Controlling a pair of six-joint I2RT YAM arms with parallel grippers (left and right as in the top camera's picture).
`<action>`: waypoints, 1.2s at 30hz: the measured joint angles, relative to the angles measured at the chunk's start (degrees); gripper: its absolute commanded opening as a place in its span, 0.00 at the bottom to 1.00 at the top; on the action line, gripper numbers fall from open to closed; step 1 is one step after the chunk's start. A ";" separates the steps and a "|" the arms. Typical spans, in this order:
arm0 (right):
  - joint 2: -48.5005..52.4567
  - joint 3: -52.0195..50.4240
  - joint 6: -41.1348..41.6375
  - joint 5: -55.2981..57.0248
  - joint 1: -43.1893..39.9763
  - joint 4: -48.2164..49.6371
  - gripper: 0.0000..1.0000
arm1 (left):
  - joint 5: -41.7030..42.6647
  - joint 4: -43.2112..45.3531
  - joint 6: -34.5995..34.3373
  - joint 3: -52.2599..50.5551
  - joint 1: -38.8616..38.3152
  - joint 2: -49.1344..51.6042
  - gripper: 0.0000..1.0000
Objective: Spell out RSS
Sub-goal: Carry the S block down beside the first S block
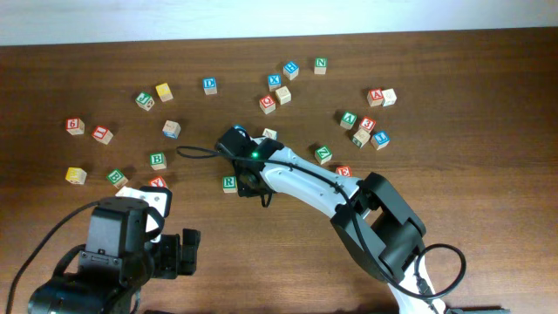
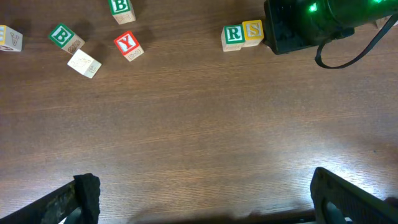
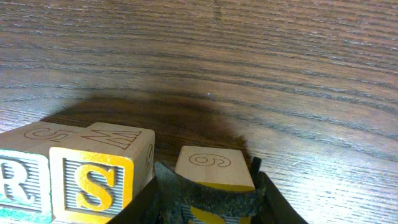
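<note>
The green-and-white R cube (image 1: 229, 183) lies at the table's middle. It also shows in the left wrist view (image 2: 233, 35) and the right wrist view (image 3: 22, 180). A yellow S cube (image 2: 253, 30) touches its right side and also shows in the right wrist view (image 3: 93, 180). My right gripper (image 3: 211, 199) is opening at another yellow-faced cube (image 3: 214, 167), just right of the S cube with a narrow gap. Its letter is mostly hidden by a finger. In the overhead view my right gripper (image 1: 253, 179) hides both yellow cubes. My left gripper (image 2: 205, 199) is open and empty, near the front left of the table (image 1: 187, 253).
Several lettered cubes lie scattered: a group at the upper right (image 1: 366, 122), some at the left (image 1: 87, 131), and a green B cube (image 2: 61, 35), a red Y cube (image 2: 127, 45) and a plain-faced cube (image 2: 84, 63) left of the R cube.
</note>
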 measured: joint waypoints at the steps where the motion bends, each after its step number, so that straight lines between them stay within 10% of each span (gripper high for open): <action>1: 0.00 0.00 0.02 0.02 0.00 -0.11 0.34 | 0.00 0.00 -0.02 0.00 0.00 0.00 0.99; 32: -2.34 0.44 -0.15 -2.82 0.11 -9.66 0.54 | -0.02 0.00 -0.02 0.00 0.00 0.00 0.99; 33: -3.17 1.79 -0.09 -2.93 0.11 -12.24 0.48 | 0.00 -0.02 -0.02 0.00 0.00 0.00 0.99; 35: -5.20 4.59 -0.31 -2.99 0.11 -14.86 0.05 | 0.00 0.00 -0.02 0.00 0.00 0.00 0.99; 36: -6.97 6.12 -0.13 -2.99 0.11 -15.21 0.05 | 0.00 -0.02 0.00 0.00 0.00 0.00 0.99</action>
